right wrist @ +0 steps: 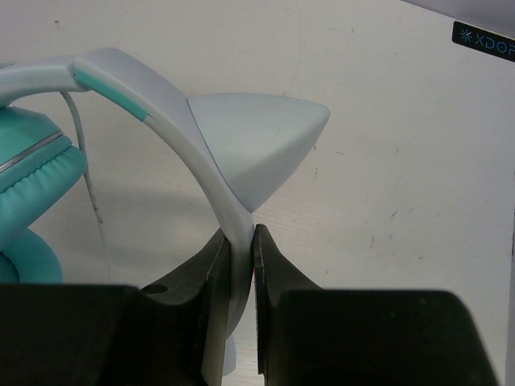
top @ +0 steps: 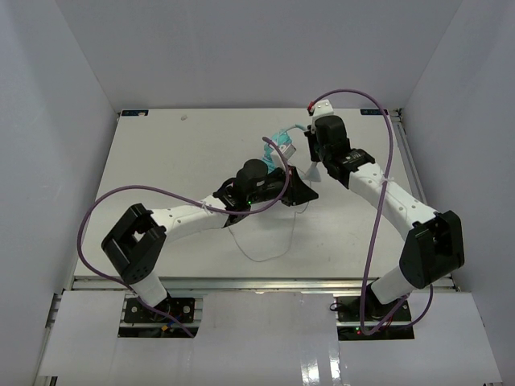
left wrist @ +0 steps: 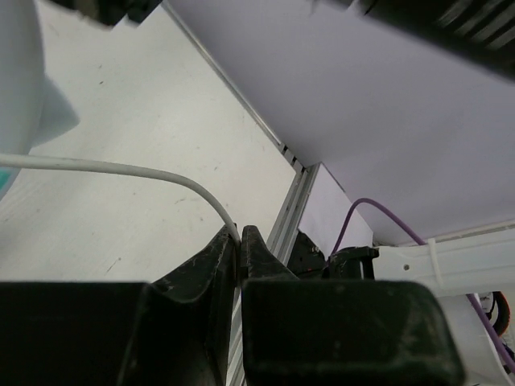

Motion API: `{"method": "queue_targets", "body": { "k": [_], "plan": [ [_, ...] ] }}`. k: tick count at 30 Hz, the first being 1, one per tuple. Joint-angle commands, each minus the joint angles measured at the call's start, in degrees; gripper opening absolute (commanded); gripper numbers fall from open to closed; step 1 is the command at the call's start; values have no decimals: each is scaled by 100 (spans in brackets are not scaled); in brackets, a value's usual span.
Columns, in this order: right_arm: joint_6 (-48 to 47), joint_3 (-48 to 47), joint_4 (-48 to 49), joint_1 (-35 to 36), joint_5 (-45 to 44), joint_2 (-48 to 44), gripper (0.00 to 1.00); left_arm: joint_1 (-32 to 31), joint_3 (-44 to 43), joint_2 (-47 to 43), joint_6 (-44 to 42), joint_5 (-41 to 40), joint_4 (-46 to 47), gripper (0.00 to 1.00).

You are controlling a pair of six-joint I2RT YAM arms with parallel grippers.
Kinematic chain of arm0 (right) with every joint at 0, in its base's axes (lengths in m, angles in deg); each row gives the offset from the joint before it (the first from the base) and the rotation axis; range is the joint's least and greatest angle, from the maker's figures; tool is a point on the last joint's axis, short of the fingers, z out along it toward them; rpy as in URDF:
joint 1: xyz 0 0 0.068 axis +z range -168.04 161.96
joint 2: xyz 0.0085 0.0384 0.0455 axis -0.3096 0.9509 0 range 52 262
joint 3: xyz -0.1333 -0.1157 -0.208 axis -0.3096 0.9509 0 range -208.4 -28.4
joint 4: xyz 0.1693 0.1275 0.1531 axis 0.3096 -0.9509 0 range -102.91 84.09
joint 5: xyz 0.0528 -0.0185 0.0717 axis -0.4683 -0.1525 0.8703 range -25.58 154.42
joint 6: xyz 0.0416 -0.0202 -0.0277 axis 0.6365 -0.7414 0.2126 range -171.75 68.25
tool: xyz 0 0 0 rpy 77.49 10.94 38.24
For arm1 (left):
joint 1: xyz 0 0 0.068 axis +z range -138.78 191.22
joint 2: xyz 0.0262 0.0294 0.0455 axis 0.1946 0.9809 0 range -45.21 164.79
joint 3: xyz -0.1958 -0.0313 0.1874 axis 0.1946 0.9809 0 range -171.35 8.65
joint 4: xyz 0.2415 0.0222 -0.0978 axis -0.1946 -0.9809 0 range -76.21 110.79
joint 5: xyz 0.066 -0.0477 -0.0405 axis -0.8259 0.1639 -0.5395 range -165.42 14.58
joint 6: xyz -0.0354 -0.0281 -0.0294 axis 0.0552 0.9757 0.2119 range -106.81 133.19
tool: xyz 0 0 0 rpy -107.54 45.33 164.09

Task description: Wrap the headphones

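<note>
Teal headphones [top: 282, 146] are over the far middle of the white worktop [top: 169, 153]; right jaws are clamped on their pale headband [right wrist: 173, 121], left jaws are closed on the thin whitish cord [left wrist: 121, 168].

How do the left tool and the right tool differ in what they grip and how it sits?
The left tool pinches the thin white cord; the right tool clamps the broad pale headband. The cord bends away sideways from the left tool; the headband arches up from the right tool. Both are shut on the headphones.
</note>
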Motion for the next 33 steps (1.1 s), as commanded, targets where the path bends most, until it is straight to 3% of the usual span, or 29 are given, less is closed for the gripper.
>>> {"method": "queue_targets", "body": {
  "k": [1,13,25,33],
  "plan": [
    [129,126,990,165,-430,-346,8,-135,-577,185,-91,-46,-33,17],
    [189,99,975,162,-284,-257,8,-376,-987,725,123,178,244,15],
    [527,-525,583,-347,348,-132,8,-703,518,145,150,-387,716,16],
    [908,-854,122,-519,1035,-156,8,-759,871,99,-165,-780,804,17]
  ]
}}
